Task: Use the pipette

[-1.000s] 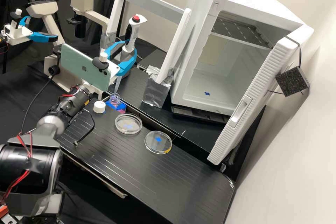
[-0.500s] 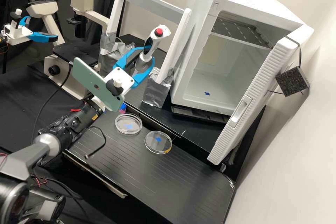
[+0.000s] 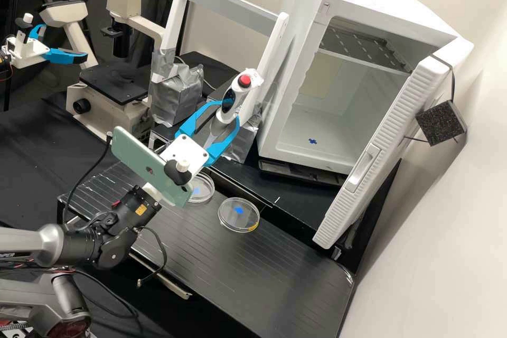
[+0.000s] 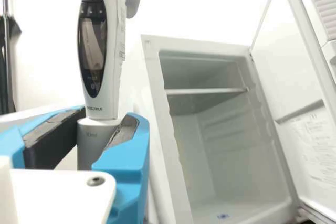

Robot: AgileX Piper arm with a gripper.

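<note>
Lined black bench [image 3: 274,264], smooth pipette [image 3: 239,97] in tool [image 3: 232,111]

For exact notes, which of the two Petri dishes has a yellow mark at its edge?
The Petri dish nearer the open white door; the other dish, partly behind the phone, shows no yellow on its visible part.

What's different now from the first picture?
The gripper carried the pipette away from the open bottle, over towards the dishes' side and the big white cabinet. Nothing was let go: the pipette is still held. Both clear dishes stayed put, and the cabinet is still open.
</note>
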